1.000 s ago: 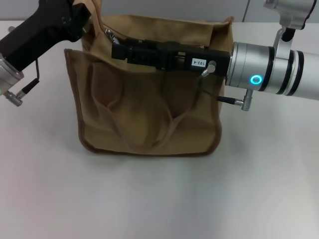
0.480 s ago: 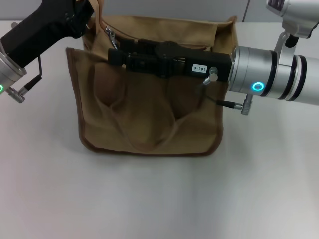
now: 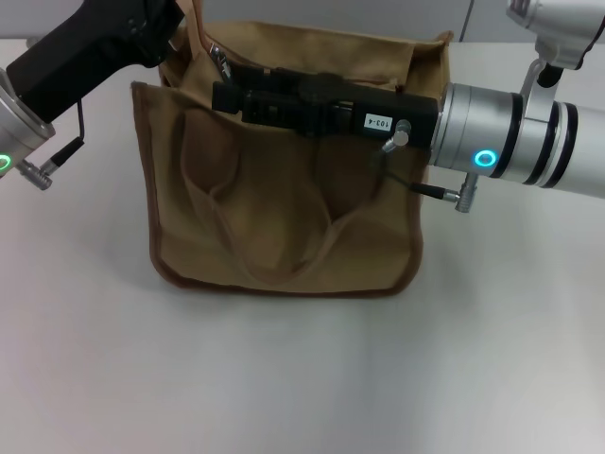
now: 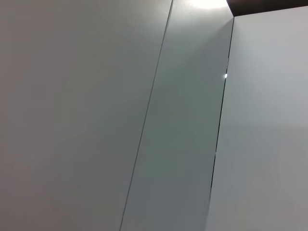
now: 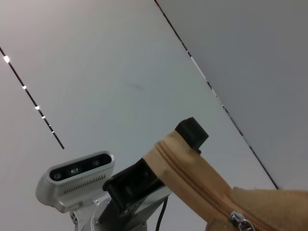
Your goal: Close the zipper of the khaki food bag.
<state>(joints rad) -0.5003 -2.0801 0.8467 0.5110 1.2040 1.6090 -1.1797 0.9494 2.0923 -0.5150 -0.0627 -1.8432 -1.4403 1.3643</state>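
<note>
Bag (image 3: 284,199): khaki canvas tote standing upright on the tabletop (image 3: 302,378), in the middle of the head view; brown piping along its edges, a loop handle hanging down its front face.
Zipper (image 5: 192,180): tan track along the bag's top; in the right wrist view it runs up to a raised end of the tape, with the silver pull (image 5: 239,219) low on the track. In the head view the pull (image 3: 219,60) shows near the bag's top left corner.
Left gripper (image 3: 175,24): at the bag's top left corner, by the lifted end of the zipper tape. In the right wrist view its black fingers (image 5: 192,132) sit on both sides of that tape end, clenched on it.
Right gripper (image 3: 227,95): reaches in from the right, lying level across the bag's upper edge, its tip just beside the pull. Whether it is clenched or released, cannot tell.
Left wrist view: only plain grey wall panels.
</note>
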